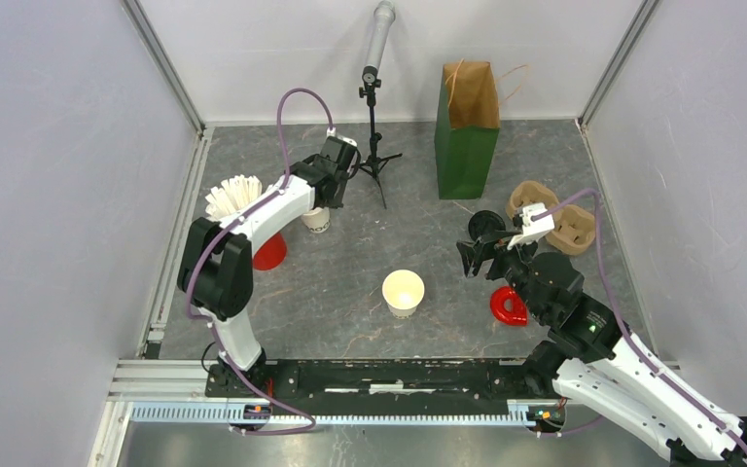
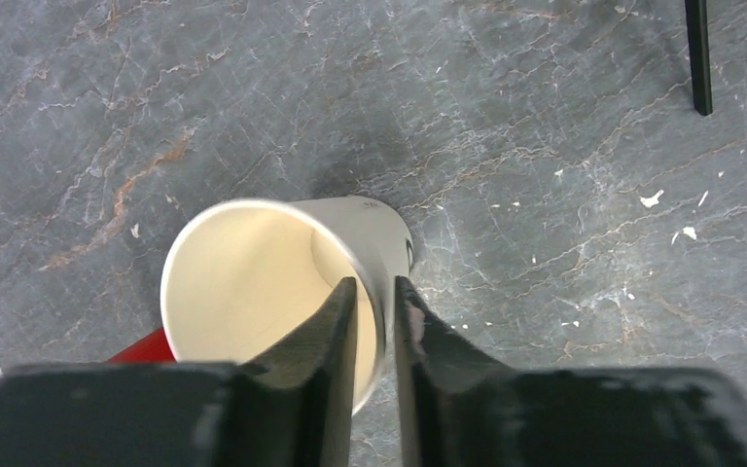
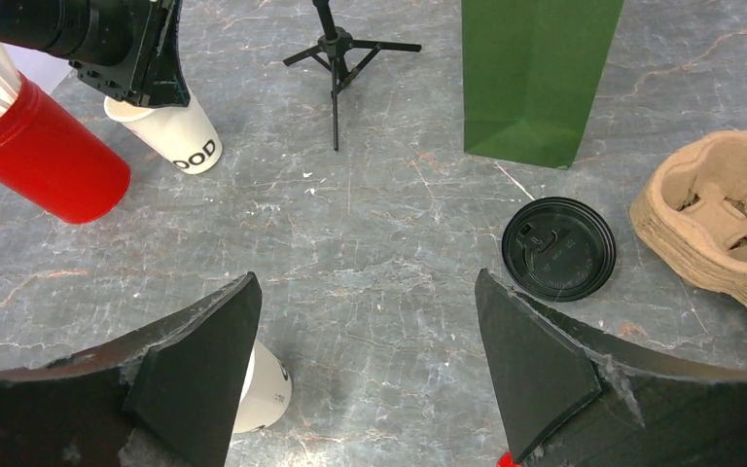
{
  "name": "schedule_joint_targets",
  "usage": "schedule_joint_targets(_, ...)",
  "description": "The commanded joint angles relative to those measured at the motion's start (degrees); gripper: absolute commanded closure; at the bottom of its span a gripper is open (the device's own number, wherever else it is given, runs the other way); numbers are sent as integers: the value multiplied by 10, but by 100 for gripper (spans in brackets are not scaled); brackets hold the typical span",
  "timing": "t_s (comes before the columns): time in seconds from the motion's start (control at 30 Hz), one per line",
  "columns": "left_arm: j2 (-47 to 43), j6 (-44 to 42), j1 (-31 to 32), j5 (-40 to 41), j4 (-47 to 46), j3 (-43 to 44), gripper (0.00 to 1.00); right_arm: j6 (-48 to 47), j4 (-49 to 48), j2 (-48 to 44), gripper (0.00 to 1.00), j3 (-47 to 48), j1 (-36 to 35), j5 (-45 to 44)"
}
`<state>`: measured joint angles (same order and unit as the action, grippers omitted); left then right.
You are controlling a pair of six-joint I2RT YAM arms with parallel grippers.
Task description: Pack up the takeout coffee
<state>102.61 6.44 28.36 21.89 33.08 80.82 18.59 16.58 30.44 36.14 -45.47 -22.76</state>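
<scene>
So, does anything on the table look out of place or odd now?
Yes. The round black plastic lid lies alone on the grey table, near the brown cardboard cup carrier, on neither cup. Both cream paper cups stand open: one at the centre, one with its rim between the left jaws.

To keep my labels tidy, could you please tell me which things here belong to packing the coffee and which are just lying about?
Job: cream cup gripped by the left tool; second cream cup mid-table; black lid; green bag; probably the cardboard carrier.
Lying about: red cup of sticks; tripod; small red item.
</scene>
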Motion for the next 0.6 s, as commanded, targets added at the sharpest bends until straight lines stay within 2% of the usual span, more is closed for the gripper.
schedule_joint_targets(0.0,-4,-21,4,-11,-12,14,65,-10,-5,-4,12,3,0,-9)
schedule_joint_targets(0.07,-10,-17,7,-19,8,28,56,-7,-6,-5,12,-2,0,-5)
schedule_joint_targets(0.17,-30,-9,12,-44,43,55,51,-2,-9,-6,12,-16,0,3)
schedule_joint_targets(0.2,-37,-7,13,-63,55,63,45,1,-8,-5,12,-19,0,4)
schedule_joint_targets(0.23,-46,-5,14,-78,70,77,34,4,-6,-4,12,-23,0,4)
schedule_joint_targets(0.33,-76,8,15,-128,104,108,25,5,-4,0,11,-40,0,-7)
schedule_joint_targets(0.37,-88,14,15,-147,112,113,18,0,-4,3,11,-45,0,-21)
schedule_joint_targets(0.4,-103,21,16,-162,118,117,3,-5,0,11,11,-50,0,-40)
schedule_joint_targets(0.5,-156,39,15,-214,121,109,0,-15,19,47,12,-47,0,-109)
schedule_joint_targets(0.57,-192,49,16,-251,121,90,0,-30,8,76,14,-48,1,-125)
